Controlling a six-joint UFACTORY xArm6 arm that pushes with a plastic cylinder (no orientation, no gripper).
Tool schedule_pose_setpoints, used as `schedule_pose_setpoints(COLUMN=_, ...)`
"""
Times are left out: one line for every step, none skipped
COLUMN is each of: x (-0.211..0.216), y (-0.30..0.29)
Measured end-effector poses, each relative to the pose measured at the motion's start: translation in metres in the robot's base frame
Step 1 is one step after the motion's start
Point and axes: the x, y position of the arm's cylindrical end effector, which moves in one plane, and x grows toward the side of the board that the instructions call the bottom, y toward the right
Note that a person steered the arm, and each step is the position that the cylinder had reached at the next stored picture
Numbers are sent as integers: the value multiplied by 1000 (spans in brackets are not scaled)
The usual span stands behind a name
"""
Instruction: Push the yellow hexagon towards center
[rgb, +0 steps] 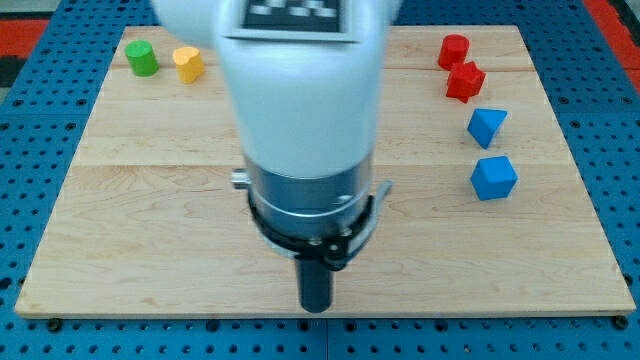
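My tip (316, 306) stands at the desk's (150, 220) bottom edge, well apart from the yellow block (187, 64); I carry no claw.

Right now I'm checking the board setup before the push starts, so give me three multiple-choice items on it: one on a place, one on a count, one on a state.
1. Where does the small yellow hexagon block lie on the wooden board?
A. near the view's top left
B. at the centre
C. near the view's bottom right

2. How many blue blocks show?
A. one
B. two
C. four

3. How does my tip stand to the yellow hexagon block?
A. pressed against it
B. resting on top of it
C. well apart from it, near the view's bottom edge

Answers:
1 A: it sits beside the green cylinder block in that corner.
2 B: the upper blue block and the lower blue cube lie at the view's right, below two red blocks.
3 C: bare board separates them.
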Motion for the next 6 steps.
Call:
schedule_pose_setpoints(x=-29, y=-3)
schedule_pose_setpoints(x=-45, y=0)
schedule_pose_setpoints(x=-64, y=-4)
schedule_pose_setpoints(x=-59, y=-21)
schedule_pose_setpoints(x=-68, y=-60)
schedule_pose_setpoints(x=-97, y=-74)
